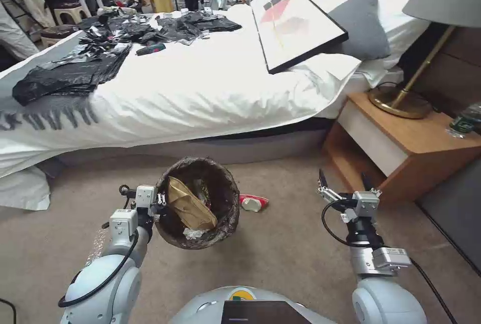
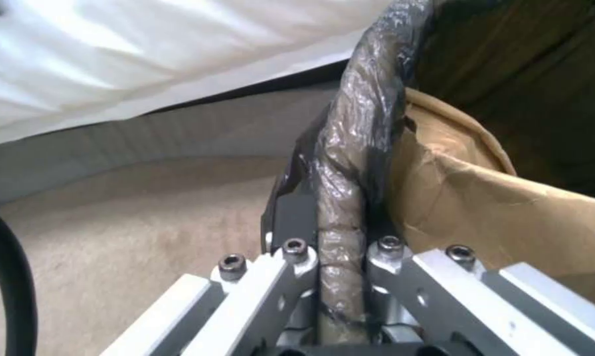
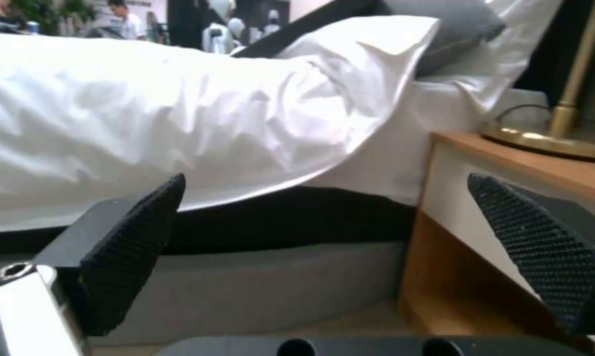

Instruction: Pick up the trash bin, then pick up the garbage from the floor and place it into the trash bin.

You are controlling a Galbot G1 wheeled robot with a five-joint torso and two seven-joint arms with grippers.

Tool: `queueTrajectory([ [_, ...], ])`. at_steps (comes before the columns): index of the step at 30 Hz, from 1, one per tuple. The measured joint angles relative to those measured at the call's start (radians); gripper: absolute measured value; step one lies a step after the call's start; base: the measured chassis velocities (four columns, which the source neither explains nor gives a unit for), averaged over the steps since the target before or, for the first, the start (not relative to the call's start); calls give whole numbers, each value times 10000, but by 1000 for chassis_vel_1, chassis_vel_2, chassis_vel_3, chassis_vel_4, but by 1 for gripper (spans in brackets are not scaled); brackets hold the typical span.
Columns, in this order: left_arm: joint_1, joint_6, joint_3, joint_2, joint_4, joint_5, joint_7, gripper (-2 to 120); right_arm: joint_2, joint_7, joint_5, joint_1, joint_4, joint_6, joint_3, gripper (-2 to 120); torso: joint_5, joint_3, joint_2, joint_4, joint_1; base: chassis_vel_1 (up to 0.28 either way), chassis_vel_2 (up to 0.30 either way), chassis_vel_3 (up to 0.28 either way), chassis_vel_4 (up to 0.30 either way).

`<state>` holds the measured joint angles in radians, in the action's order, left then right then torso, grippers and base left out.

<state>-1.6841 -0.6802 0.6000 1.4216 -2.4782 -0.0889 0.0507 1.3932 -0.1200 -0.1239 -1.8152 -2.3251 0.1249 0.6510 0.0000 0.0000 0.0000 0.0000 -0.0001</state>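
My left gripper (image 1: 161, 203) is shut on the near-left rim of the trash bin (image 1: 228, 184), a round bucket lined with a dark bag, and holds it tilted above the carpet. In the left wrist view the jaws of the left gripper (image 2: 338, 232) pinch the bag-wrapped rim of the bin (image 2: 358, 123). Inside the bin lie a brown paper bag (image 1: 186, 202), also seen as the brown paper bag (image 2: 495, 198), and a white tissue (image 1: 193, 233). A red-white paper cup (image 1: 253, 202) lies on the floor just right of the bin. My right gripper (image 1: 344, 180) stands open, empty, to the right of the cup; the right wrist view shows the right gripper (image 3: 337, 247) with pads (image 3: 132, 247) wide apart.
The bed (image 1: 200, 93) with a hanging white sheet runs across ahead, with black plastic bags (image 1: 70, 73) and a framed picture (image 1: 295, 23) on it. A wooden nightstand (image 1: 401, 153) with a brass lamp (image 1: 401, 101) stands close right of my right gripper. Open carpet (image 1: 280, 254) lies between the arms.
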Motion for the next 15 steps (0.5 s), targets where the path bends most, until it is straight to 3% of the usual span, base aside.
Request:
queueTrajectory([
  [15,8,28,-6,11,-3,10,-11,2,-2,-4,-50,-15,-7,-66,3,100,0,0,0,0,0,57,64,55,55],
])
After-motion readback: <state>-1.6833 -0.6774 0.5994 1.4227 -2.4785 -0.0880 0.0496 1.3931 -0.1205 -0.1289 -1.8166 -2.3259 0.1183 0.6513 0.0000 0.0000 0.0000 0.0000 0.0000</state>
